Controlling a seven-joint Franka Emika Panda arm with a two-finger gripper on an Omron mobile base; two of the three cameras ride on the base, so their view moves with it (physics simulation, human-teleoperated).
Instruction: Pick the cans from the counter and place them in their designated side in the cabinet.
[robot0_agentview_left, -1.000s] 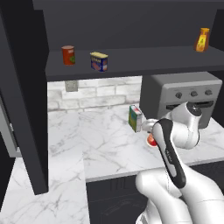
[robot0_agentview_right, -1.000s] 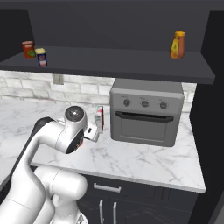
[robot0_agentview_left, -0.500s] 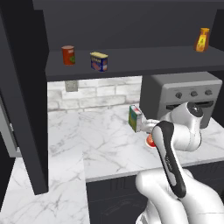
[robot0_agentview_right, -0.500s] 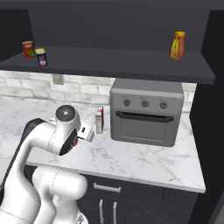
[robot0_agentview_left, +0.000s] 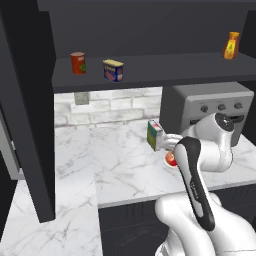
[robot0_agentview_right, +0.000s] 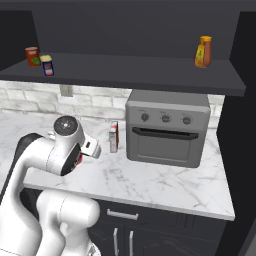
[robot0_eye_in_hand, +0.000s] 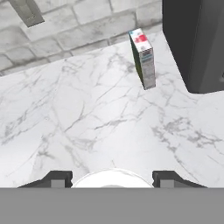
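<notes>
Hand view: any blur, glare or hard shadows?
Hand view: soft overall, carton label smeared, counter veins fuzzy, no glare, only faint shading beside the oven. Left base view: flat even light, cabinet interior nearly black, detail lost. Right base view: same, sharper on the oven.

Kitchen: marble counter (robot0_agentview_left: 115, 170), oven (robot0_agentview_right: 167, 127), dark wall cabinet (robot0_agentview_left: 150, 70).

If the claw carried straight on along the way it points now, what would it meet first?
In the hand view the claw straddles a white-topped can and aims down at the counter, so bare marble probably comes first. The carton and oven stand further off; depth is hard to judge.
</notes>
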